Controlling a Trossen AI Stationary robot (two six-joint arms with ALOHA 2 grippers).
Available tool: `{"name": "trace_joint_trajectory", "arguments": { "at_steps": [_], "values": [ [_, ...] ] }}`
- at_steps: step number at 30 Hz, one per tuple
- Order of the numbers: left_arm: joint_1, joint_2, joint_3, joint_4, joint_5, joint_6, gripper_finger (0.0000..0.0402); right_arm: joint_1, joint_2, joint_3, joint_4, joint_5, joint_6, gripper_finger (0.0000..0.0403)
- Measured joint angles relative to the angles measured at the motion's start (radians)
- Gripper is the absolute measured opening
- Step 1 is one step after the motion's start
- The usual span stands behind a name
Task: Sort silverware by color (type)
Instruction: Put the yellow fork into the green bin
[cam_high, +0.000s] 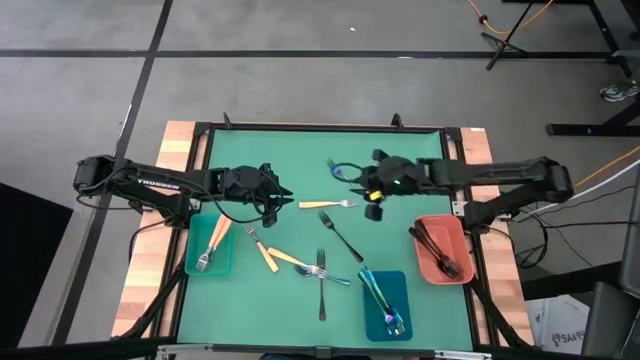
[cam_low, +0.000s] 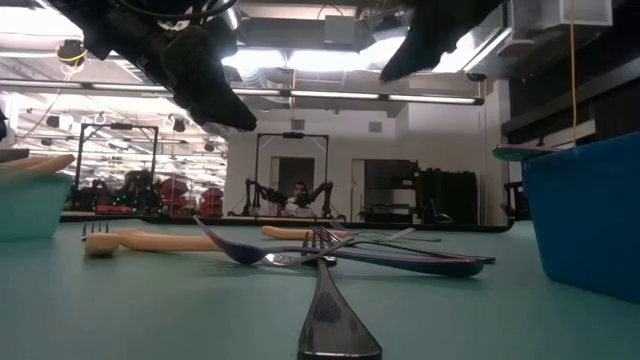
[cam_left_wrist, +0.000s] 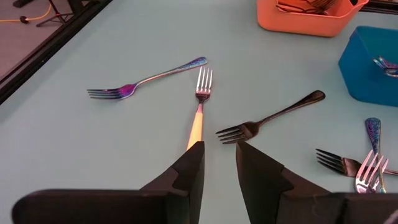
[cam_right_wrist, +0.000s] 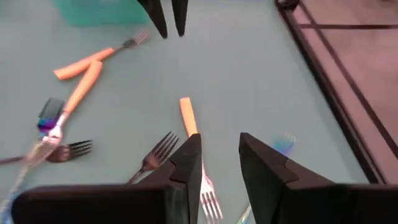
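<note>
An orange-handled silver fork (cam_high: 328, 204) lies flat on the green mat between my two grippers. An iridescent fork (cam_high: 340, 168) lies beyond it and a black fork (cam_high: 340, 235) nearer. My left gripper (cam_high: 288, 190) hovers open over the fork's handle end (cam_left_wrist: 196, 127), touching nothing. My right gripper (cam_high: 352, 178) hovers open above the tine end (cam_right_wrist: 200, 180), also empty. The teal tray (cam_high: 190, 262) holds orange-handled pieces, the blue tray (cam_high: 397, 283) iridescent ones, and the salmon tray (cam_high: 428, 268) black ones.
More silverware lies loose on the near middle of the mat: two orange-handled pieces (cam_high: 270, 252), a black fork (cam_high: 322, 290) and an iridescent piece (cam_high: 335, 277) crossing one another. The teal tray sits at the left edge, the blue tray at the near side and the salmon tray at the right edge. The two grippers face each other closely.
</note>
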Motion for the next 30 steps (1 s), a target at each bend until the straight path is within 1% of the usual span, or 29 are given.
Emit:
{"name": "trace_joint_trajectory", "arguments": {
  "at_steps": [4, 9, 12, 16, 21, 30],
  "values": [
    [0.0, 0.0, 0.0, 0.0, 0.0, 0.0, 0.0086, -0.073, 0.106, 0.0, 0.047, -0.08, -0.056, 0.0099],
    [0.0, 0.0, 0.0, 0.0, 0.0, 0.0, 0.0086, -0.145, 0.241, 0.0, 0.065, -0.172, -0.066, 0.0099],
    [0.0, 0.0, 0.0, -0.001, 0.0, 0.0, 0.0086, -0.17, 0.316, 0.0, 0.091, -0.211, -0.067, 0.0099],
    [0.0, 0.0, 0.0, -0.001, 0.0, 0.0, 0.0086, -0.182, 0.408, 0.0, 0.17, -0.274, -0.073, 0.0099],
    [0.0, 0.0, 0.0, -0.001, 0.0, 0.0, 0.0086, -0.178, 0.493, 0.0, 0.268, -0.286, -0.114, 0.0099],
    [0.0, 0.0, 0.0, -0.001, 0.0, 0.0, 0.0086, -0.179, 0.584, 0.0, 0.265, -0.285, -0.117, 0.0099]
  ]
}}
